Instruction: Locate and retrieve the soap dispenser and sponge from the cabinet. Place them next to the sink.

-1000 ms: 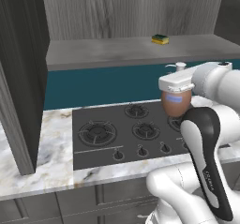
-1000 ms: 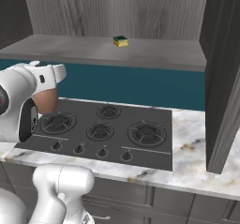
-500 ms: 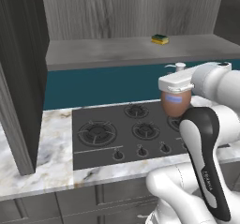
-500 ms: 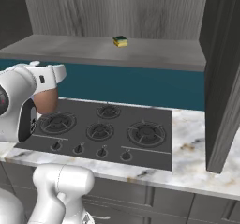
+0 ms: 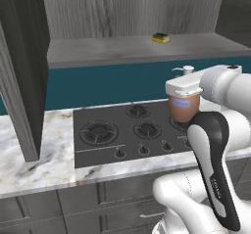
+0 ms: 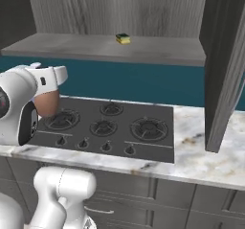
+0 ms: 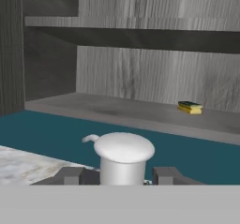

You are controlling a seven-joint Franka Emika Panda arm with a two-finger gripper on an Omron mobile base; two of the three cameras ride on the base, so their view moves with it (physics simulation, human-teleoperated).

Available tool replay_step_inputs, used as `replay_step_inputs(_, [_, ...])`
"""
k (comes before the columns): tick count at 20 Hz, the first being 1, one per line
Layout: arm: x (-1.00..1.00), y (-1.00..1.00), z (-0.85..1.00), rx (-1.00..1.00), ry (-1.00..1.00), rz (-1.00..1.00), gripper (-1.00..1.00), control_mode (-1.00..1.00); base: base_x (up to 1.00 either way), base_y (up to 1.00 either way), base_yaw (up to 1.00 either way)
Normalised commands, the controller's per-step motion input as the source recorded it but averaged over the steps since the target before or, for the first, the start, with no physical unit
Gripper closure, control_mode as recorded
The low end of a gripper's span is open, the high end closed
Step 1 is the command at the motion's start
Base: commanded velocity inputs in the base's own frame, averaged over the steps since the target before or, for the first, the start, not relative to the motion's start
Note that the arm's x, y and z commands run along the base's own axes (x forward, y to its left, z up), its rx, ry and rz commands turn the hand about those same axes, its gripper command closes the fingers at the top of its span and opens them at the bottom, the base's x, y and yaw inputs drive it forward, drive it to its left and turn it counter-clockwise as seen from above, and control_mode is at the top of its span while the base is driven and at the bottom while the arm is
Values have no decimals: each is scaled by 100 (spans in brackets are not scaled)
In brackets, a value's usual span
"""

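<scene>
Here the gripper (image 7: pixel 120 175) has its two fingers closed partway on the soap dispenser (image 5: pixel 183 108), one dark tip on each side of the white pump neck. The bottle hangs in the air over the right-hand burners of the black stovetop (image 5: pixel 128 132), out in front of the cabinet (image 5: pixel 137 47). Open space lies between the bottle and the shelf edge above the teal backsplash (image 6: pixel 143 83). The sponge (image 5: pixel 160 37) lies flat toward the right of the cabinet shelf, well apart from the bottle. Dark open cabinet doors hang above the marble counter (image 6: pixel 196 151) on either side.
</scene>
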Motion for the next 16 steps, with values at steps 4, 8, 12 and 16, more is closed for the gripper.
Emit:
replay_step_inputs(4, [0,0,0,0,0,0,100,100,-43,0,-2])
replay_step_inputs(8, [0,0,0,0,0,0,100,100,-12,0,0])
replay_step_inputs(12, [0,0,0,0,0,0,100,100,-3,0,0])
replay_step_inputs(16, [0,0,0,0,0,0,100,100,0,3,-27])
